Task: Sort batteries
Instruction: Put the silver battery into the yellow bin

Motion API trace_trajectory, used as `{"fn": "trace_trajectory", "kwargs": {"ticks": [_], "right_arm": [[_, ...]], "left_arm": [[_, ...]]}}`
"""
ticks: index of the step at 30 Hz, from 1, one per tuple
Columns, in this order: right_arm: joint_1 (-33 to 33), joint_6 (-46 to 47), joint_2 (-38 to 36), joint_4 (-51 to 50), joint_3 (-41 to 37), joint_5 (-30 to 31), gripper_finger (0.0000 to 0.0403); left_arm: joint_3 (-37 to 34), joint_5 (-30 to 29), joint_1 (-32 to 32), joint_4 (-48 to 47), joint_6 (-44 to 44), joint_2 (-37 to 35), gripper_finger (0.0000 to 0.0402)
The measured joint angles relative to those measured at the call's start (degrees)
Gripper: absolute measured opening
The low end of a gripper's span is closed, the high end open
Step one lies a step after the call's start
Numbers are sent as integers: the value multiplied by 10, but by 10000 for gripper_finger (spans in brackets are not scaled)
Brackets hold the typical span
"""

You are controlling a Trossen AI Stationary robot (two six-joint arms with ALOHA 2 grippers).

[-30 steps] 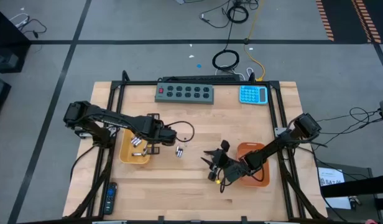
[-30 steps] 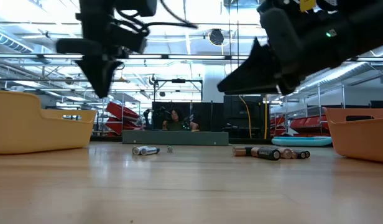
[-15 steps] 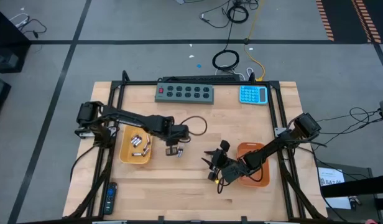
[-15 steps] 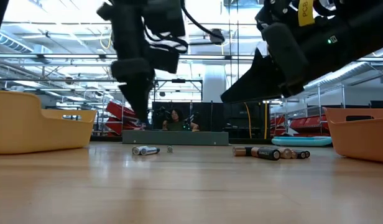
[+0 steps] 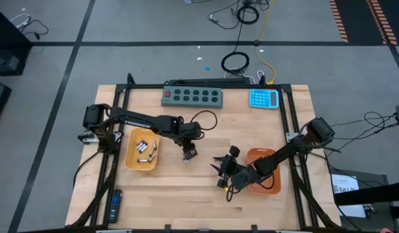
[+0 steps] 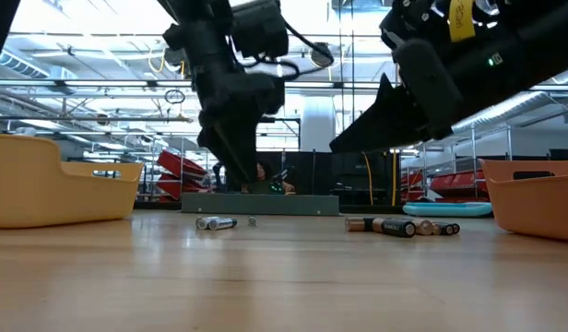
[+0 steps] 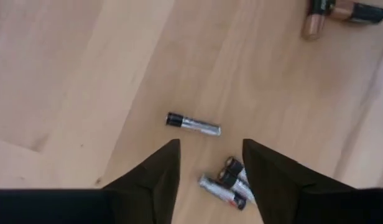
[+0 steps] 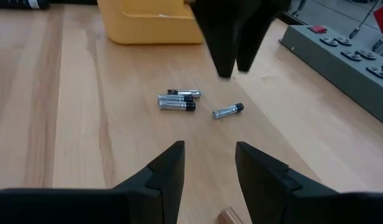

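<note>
Left pincer (image 5: pixel 188 153) hanging over the middle of the table (image 5: pixel 206 126), just right of the yellow tray (image 5: pixel 130 158), fingers spread with nothing between them. Directly under it, a little cluster of silvery batteries (image 7: pixel 226 183) with dark ends lying on the wood, plus one more silvery cell (image 7: pixel 193 123) lying alone just beside them. From the right wrist view, same group: stacked cells (image 8: pixel 177 100) side by side and the loose one (image 8: pixel 227 111) a bit apart, tilted, with the left pincer's dark fingers (image 8: pixel 232 37) poised just above them, not touching.

A few silvery cells already sitting in the yellow tray, five or so (image 5: pixel 145 149), hard to count from overhead.

Right pincer (image 5: pixel 220 175) low over the table just left of the orange tray (image 5: pixel 272 188), partly open, empty, pointing toward the silvery cluster. Copper-and-black cells (image 6: pixel 384 225) on the table near it in the low view, a row of them lying on their sides; a couple of those also showing at the edge of the left wrist view (image 7: pixel 337 9).

Grey power strip (image 5: pixel 192 96) and blue calculator (image 5: pixel 263 98) along the far edge of the table, well apart from all the battery action. Black remote-looking thing (image 5: pixel 114 205) at the near left corner
</note>
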Motion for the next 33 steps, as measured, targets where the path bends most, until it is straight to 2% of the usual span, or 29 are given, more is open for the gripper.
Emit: {"fn": "trace_trajectory", "kwargs": {"ticks": [8, 20, 33], "right_arm": [[0, -15, -24, -13, 0, 28, 134], [-16, -40, -24, -20, 0, 24, 134], [-30, -74, -24, -13, 0, 24, 134]], "left_arm": [[0, 18, 2, 15, -54, 50, 201], [8, 4, 25, 29, -85, 53, 200], [77, 11, 13, -70, -85, 92, 200]]}}
